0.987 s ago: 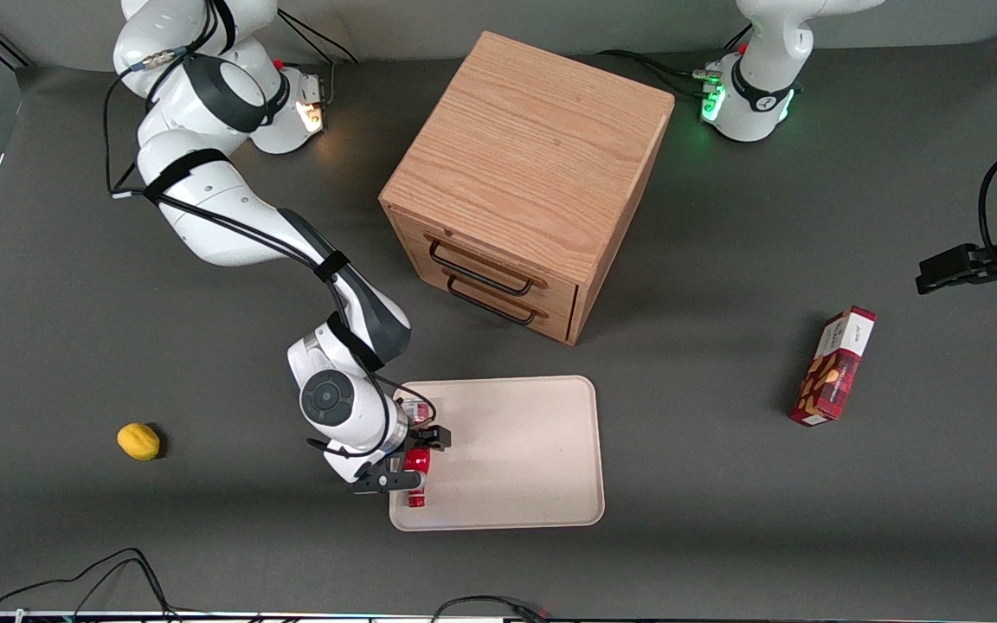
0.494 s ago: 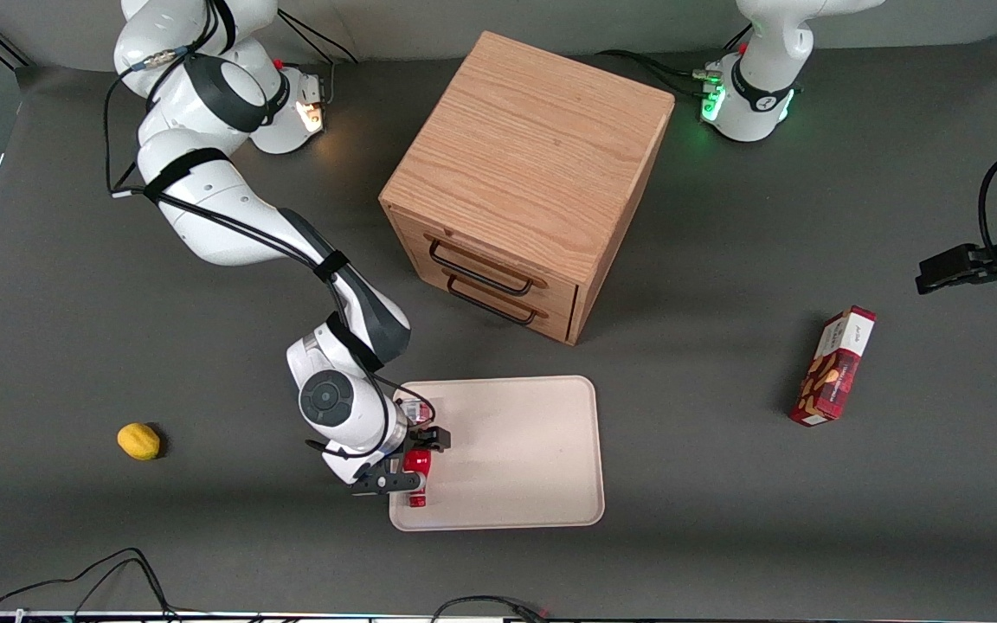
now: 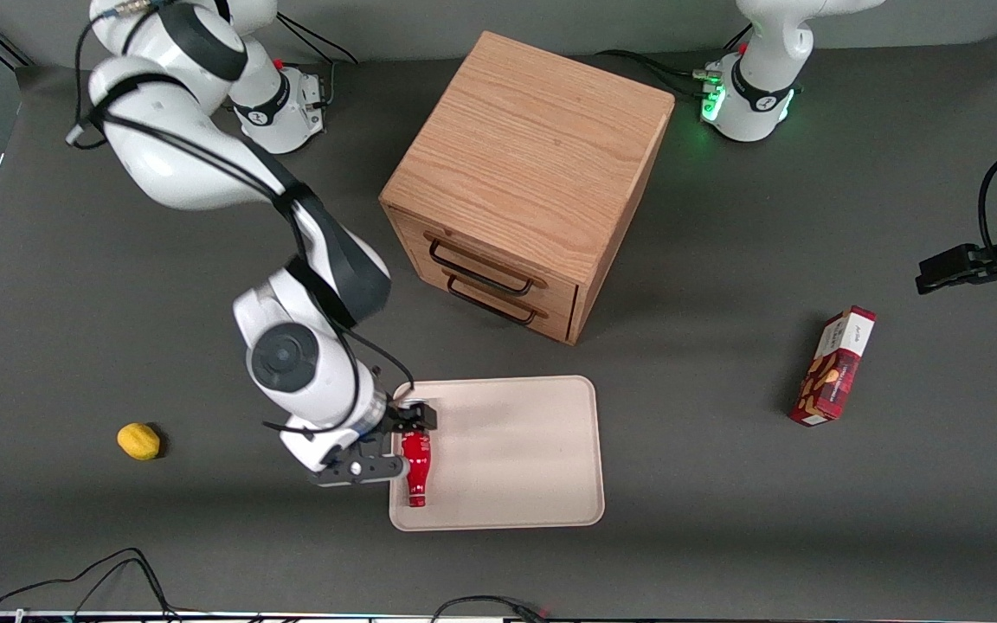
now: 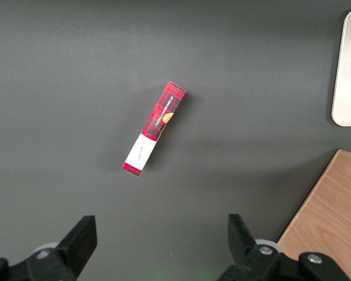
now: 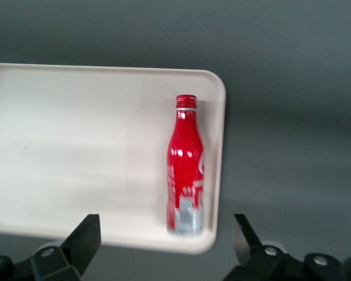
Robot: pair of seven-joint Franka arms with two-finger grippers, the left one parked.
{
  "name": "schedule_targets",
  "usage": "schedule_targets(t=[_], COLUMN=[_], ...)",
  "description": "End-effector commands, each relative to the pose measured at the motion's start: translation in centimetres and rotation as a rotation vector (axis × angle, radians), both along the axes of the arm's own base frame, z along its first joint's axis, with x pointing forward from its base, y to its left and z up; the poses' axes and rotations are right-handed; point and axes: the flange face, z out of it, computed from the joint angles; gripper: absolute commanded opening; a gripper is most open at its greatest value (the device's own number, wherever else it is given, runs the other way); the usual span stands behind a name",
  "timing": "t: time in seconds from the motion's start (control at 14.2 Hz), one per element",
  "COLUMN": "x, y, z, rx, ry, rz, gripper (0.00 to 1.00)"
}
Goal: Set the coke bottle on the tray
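Observation:
The coke bottle (image 3: pixel 414 472) (image 5: pixel 186 170), red with a red cap and silvery base, lies on its side on the beige tray (image 3: pixel 516 459) (image 5: pixel 76 146). It rests along the tray's rim at the working arm's end, cap pointing toward the front camera. My gripper (image 3: pixel 395 443) (image 5: pixel 165 237) hovers above the bottle's base end and that tray edge. It is open, its fingers (image 5: pixel 88 237) spread wide with nothing between them and not touching the bottle.
A wooden drawer cabinet (image 3: pixel 524 173) stands farther from the front camera than the tray. A yellow lemon (image 3: pixel 138 440) lies toward the working arm's end. A red snack box (image 3: pixel 834 366) (image 4: pixel 155 129) lies toward the parked arm's end.
My gripper has let go of the bottle, risen and shifted slightly toward the working arm's end. The bottle stays lying on the tray, more of it now showing.

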Motion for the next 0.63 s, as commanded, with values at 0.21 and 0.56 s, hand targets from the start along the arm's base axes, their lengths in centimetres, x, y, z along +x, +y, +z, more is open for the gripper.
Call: schedule_targets(t=[0.21, 0.56], x=[-7.4, -16.2], y=[-10.0, -22.1], z=[21.1, 32.0], rx=[-0.044, -0.096], ry=[0.081, 0.18], rz=[-0.044, -0.189], gripper=[1.0, 1.0])
